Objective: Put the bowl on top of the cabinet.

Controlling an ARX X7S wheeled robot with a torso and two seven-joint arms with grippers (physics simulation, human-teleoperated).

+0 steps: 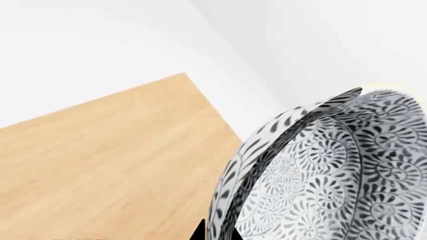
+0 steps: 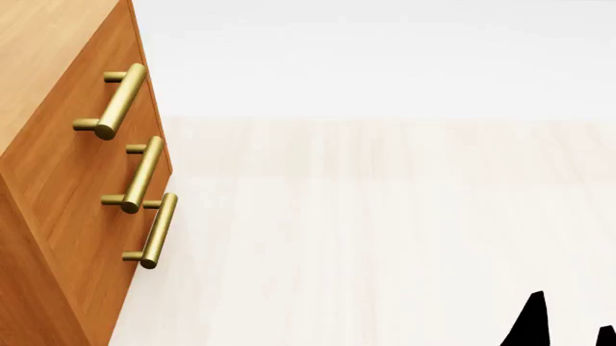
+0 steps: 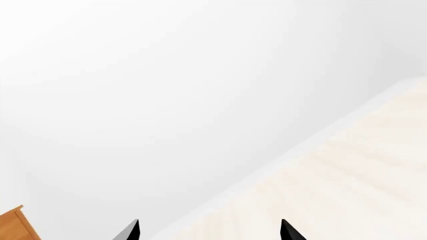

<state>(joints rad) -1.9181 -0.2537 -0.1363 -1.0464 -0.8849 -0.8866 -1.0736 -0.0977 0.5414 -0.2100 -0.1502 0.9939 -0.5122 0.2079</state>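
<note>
The floral bowl (image 1: 333, 170) hangs tilted above the cabinet (image 1: 113, 155)'s light wood top, apparently clamped in the left gripper though its jaws are barely visible, so lowering and release remain, while the right gripper (image 3: 208, 231) waits with fingers apart, empty.
</note>
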